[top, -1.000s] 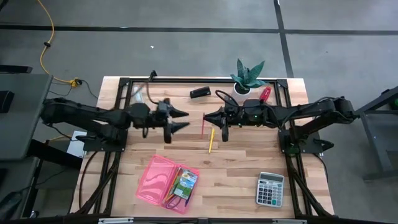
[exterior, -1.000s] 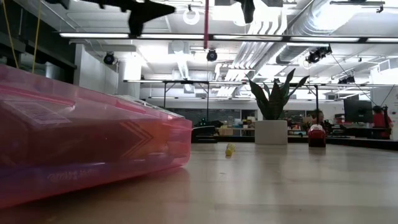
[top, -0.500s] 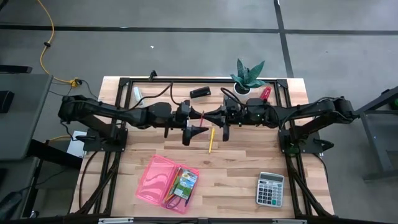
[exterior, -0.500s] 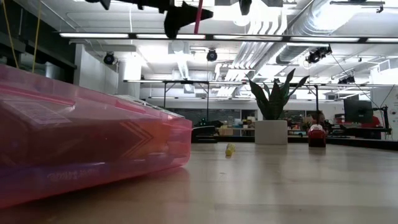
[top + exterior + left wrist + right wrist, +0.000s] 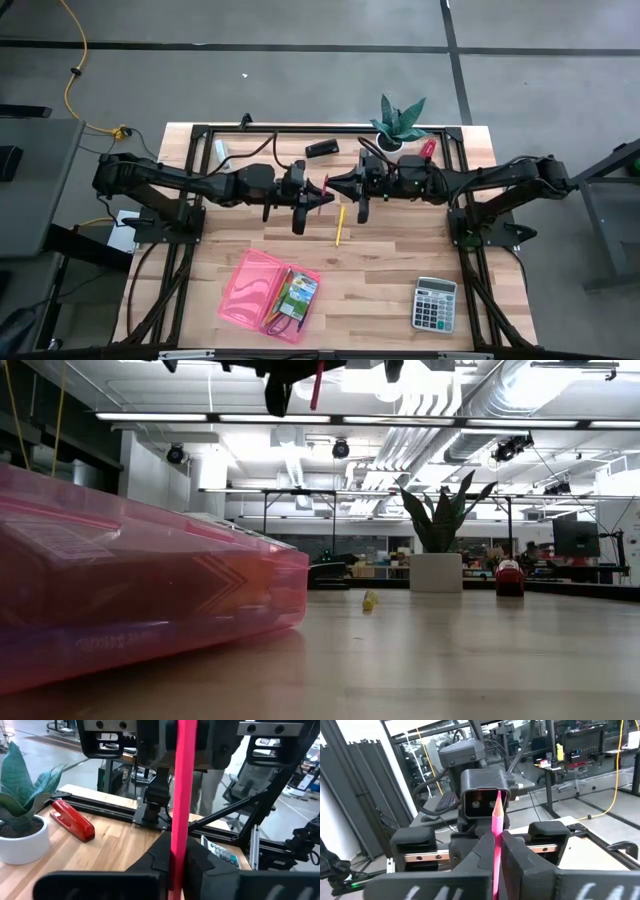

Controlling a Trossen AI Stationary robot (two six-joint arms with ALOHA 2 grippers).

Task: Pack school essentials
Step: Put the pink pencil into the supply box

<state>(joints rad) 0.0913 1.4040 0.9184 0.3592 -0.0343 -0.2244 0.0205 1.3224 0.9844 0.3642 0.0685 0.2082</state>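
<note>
The red pencil (image 5: pixel 325 194) hangs in the air over the far middle of the table (image 5: pixel 390 300), caught between the two arms that meet there nose to nose. The left gripper (image 5: pixel 313 195) comes in from the left and its fingers are pressed onto the pencil, which stands up between them in the left wrist view (image 5: pixel 183 800); the right gripper (image 5: pixel 338 184) reaches in from the right and its fingers pinch the same pencil, whose sharpened tip rises between them in the right wrist view (image 5: pixel 496 827). Just near of the grippers a yellow pencil (image 5: pixel 339 226) lies flat on the wood, apart from both. Nearer still and to the left sits the open pink case (image 5: pixel 262 290), with a small green-blue box (image 5: pixel 297 294) and other thin pencils lying in its right half. A grey calculator (image 5: pixel 435 304) rests at the near right. At the far edge stand a potted plant (image 5: pixel 398 124), a red oblong object (image 5: pixel 426 151) just right of it, and a small black object (image 5: pixel 321 149) to its left.
</note>
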